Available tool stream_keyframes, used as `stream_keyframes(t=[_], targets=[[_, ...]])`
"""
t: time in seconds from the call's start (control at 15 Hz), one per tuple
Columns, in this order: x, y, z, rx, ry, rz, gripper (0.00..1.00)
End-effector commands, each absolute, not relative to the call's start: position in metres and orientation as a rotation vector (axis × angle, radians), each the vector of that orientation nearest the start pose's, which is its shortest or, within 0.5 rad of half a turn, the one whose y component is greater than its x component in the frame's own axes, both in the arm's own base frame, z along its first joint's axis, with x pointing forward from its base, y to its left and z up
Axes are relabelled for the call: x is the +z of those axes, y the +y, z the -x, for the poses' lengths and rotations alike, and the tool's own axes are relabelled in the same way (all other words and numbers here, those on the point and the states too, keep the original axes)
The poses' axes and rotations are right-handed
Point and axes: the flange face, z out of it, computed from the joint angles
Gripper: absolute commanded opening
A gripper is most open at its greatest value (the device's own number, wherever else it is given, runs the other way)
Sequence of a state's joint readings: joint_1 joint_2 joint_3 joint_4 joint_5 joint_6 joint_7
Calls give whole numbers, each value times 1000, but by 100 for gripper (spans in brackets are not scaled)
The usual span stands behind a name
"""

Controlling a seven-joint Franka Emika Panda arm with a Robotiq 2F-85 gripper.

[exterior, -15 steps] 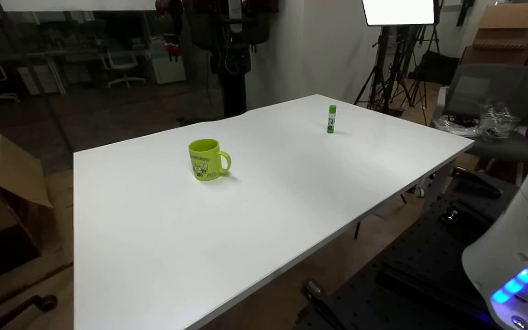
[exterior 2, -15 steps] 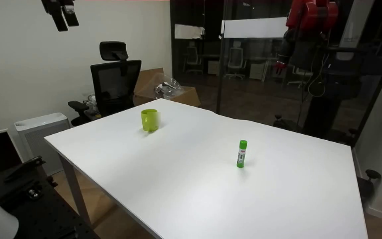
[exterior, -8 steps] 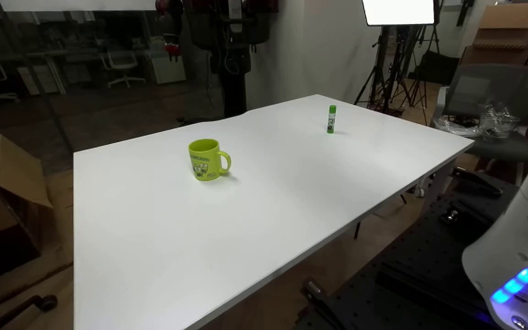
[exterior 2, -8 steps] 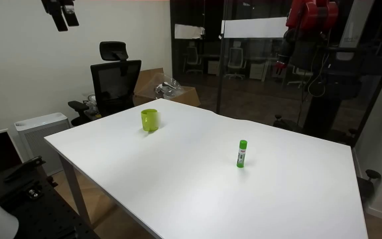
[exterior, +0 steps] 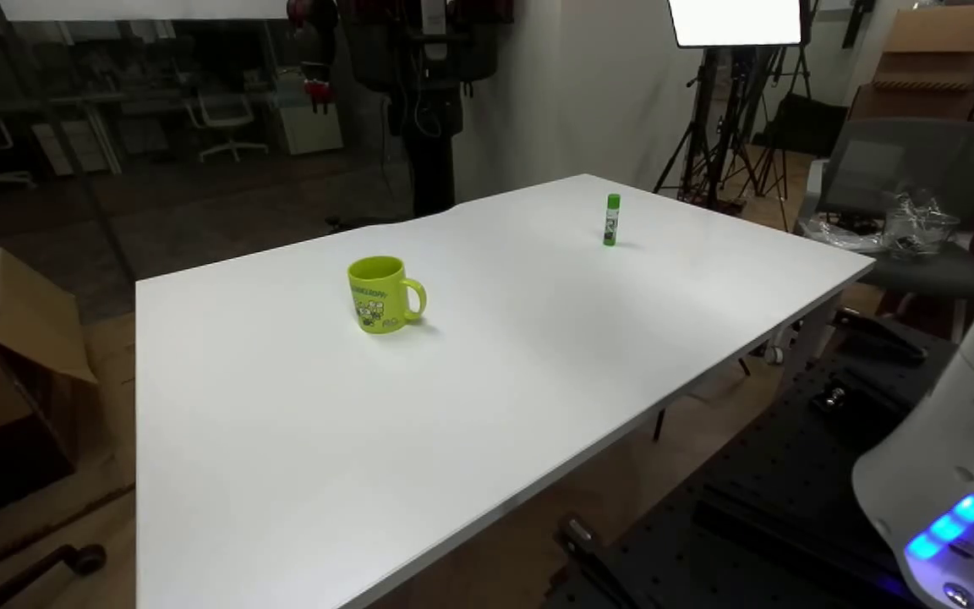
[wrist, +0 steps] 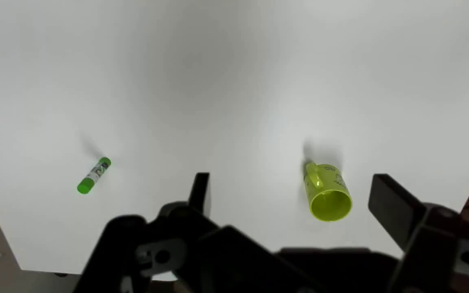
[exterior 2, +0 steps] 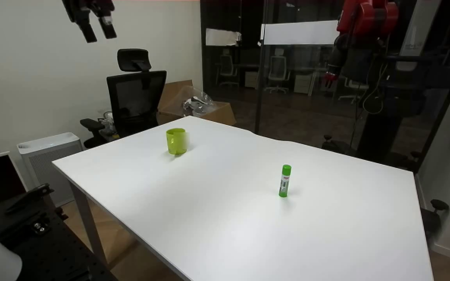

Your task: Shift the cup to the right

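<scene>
The cup (exterior: 379, 296) is a lime-green mug with printed figures and a loop handle, standing upright on the white table (exterior: 487, 406). It also shows in an exterior view (exterior 2: 175, 141), toward the table's far left there. In the wrist view the cup (wrist: 327, 191) appears between the two fingers but well below them, its opening facing the camera and its handle on the left. My gripper (exterior 2: 100, 37) is high above the table at the top left of an exterior view. In the wrist view the gripper (wrist: 291, 179) is open, touching nothing. It is out of view in an exterior view.
A slim green-and-white stick (exterior: 611, 220) stands upright on the table, apart from the cup; it also shows in the wrist view (wrist: 94, 175). A black chair (exterior 2: 137, 97) and a cardboard box (exterior 2: 221, 113) stand beyond the table's edge.
My gripper has moved right and slightly down in an exterior view, and its fingers look farther apart there. The cup and the green stick have not moved.
</scene>
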State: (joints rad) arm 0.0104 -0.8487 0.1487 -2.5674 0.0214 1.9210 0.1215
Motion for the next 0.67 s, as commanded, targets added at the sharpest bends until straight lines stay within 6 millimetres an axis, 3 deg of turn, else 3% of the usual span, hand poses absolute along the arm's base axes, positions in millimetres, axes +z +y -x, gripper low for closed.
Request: stream_keyframes(t=[0.0,0.07,0.13,0.27,0.47,0.6], targets=[[509,31,-364,-360,-259,3105,100],[501,25,-379,-377,-327,3073,100],[515,32,-352,-386,-219,3120,100],[501,24,-363,-351,-228,3112,100],[508,30,-358,-373,-247,3117,100],[500,34,-371,-277,-293,3132,100]])
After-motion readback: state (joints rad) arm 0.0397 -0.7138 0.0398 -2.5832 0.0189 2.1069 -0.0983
